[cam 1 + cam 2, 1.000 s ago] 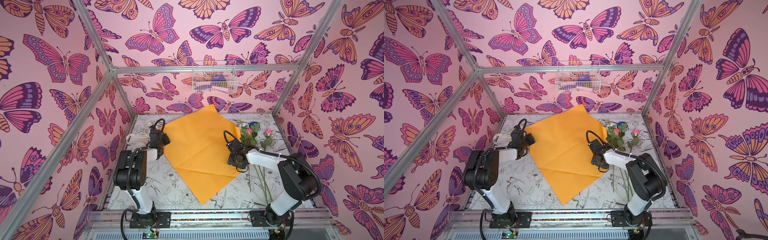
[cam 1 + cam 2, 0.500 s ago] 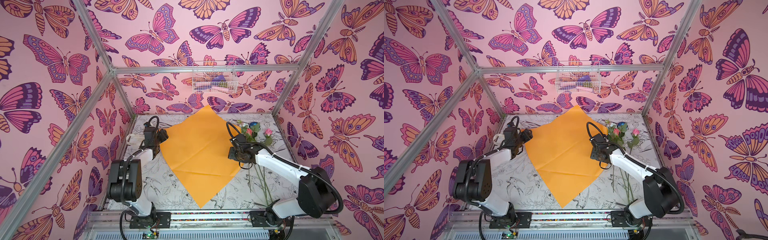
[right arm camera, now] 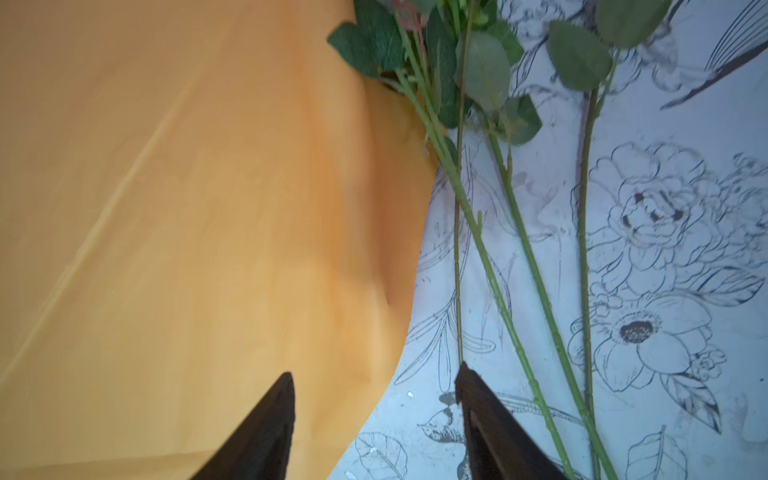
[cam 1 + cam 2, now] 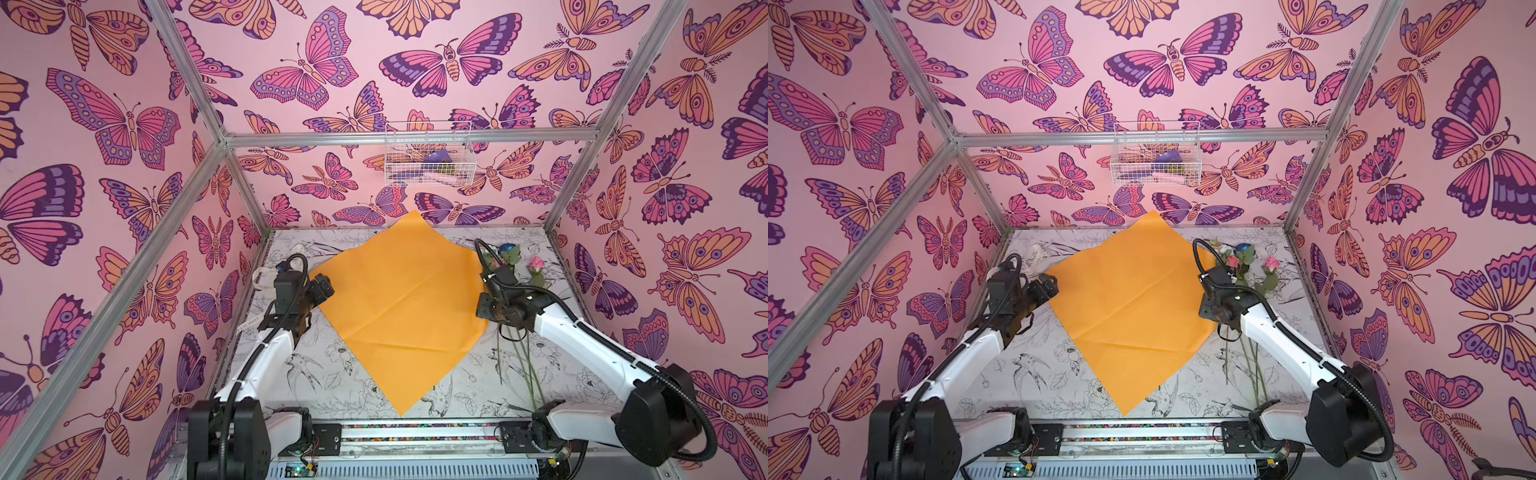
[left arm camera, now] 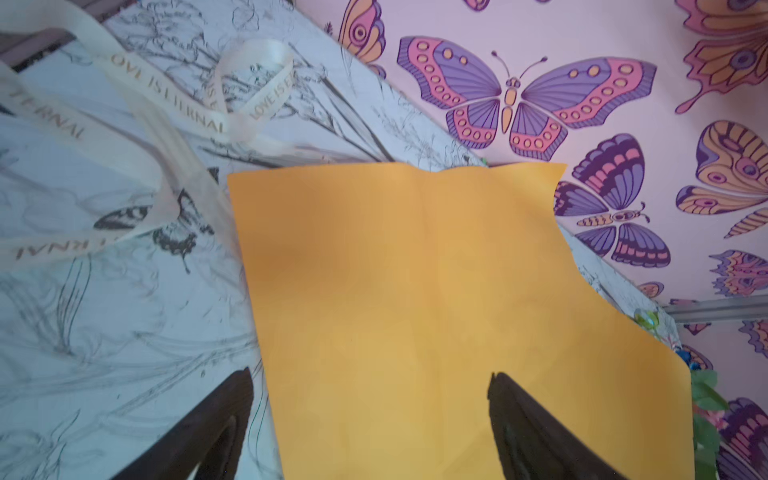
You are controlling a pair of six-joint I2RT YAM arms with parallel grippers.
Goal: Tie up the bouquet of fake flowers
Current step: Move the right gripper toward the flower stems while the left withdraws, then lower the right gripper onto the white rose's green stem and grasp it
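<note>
I find the left gripper (image 5: 372,374) spread wide and empty over the 9 o'clock corner of the orange sheet (image 4: 399,299). The right gripper (image 3: 376,370) stands parted, holding nothing, astride the sheet's 3 o'clock edge. The fake flowers (image 4: 1271,264) lie loose on the table (image 4: 316,374) at 3 o'clock, their leaves overlapping the sheet. The cream ribbon (image 5: 174,104) lies at 10 o'clock, and a wire basket (image 4: 428,153) hangs at 12.

Orange paper sheet (image 5: 436,291), lettered ribbon (image 5: 166,108) beside, gripper (image 5: 370,375) spread wide

The left arm (image 4: 270,353) and right arm (image 4: 582,336) have white shells, black joints, black ribbed cables (image 4: 478,249) and dark tapered fingers (image 5: 523,428)
</note>
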